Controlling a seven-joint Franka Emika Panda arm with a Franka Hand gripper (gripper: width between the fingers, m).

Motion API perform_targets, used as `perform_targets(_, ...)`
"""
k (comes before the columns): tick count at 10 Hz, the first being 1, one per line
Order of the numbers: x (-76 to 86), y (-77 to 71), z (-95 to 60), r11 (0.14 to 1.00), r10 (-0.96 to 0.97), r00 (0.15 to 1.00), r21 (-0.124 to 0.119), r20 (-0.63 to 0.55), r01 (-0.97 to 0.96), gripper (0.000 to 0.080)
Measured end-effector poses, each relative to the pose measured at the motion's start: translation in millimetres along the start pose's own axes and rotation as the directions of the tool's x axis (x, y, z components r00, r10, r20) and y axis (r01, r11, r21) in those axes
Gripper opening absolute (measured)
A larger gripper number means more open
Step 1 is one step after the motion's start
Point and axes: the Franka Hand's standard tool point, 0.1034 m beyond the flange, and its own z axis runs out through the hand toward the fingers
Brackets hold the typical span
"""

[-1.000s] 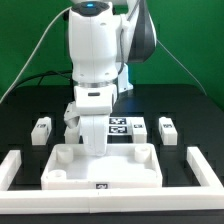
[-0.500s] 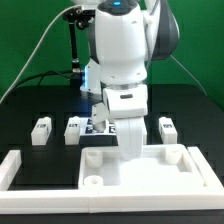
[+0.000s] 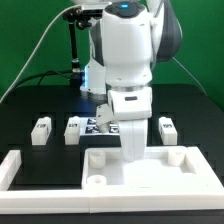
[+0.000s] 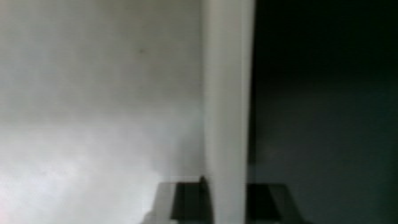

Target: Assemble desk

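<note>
In the exterior view, the top [image 3: 150, 178] is seen lying flat on the black table [image 3: 40, 152], toward the exterior view's right, with its sockets facing up. The claw [image 3: 131, 152] is lowered onto its rear part; its opening is hidden there by the arm. Three legs [image 3: 73, 131] lie flat behind the top, apart from it, beside the marker board [image 3: 98, 125]. White bars [image 3: 15, 170] are laid along the table's edges.

In the blurred wrist view, the claw [image 4: 228, 205] is shown narrow, a thin white wall of the top [image 4: 107, 110] being gripped between dark fingers [image 4: 178, 205].
</note>
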Motion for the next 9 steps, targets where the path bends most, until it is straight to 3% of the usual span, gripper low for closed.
perform_targets(1, 0.4, 0.8, 0.3, 1.000, 0.000, 1.000, -0.001, 0.000, 0.000, 0.0277)
perform_targets(2, 0.3, 0.5, 0.7, 1.000, 0.000, 1.000, 0.000, -0.001, 0.000, 0.0277)
perform_targets(4, 0.2, 0.1, 1.3, 1.000, 0.000, 1.000, 0.002, -0.001, 0.000, 0.0561)
perform_targets(5, 0.2, 0.0, 1.5, 1.000, 0.000, 1.000, 0.002, -0.001, 0.000, 0.0626)
perform_targets(9, 0.2, 0.0, 1.6, 1.000, 0.000, 1.000, 0.002, -0.001, 0.000, 0.0649)
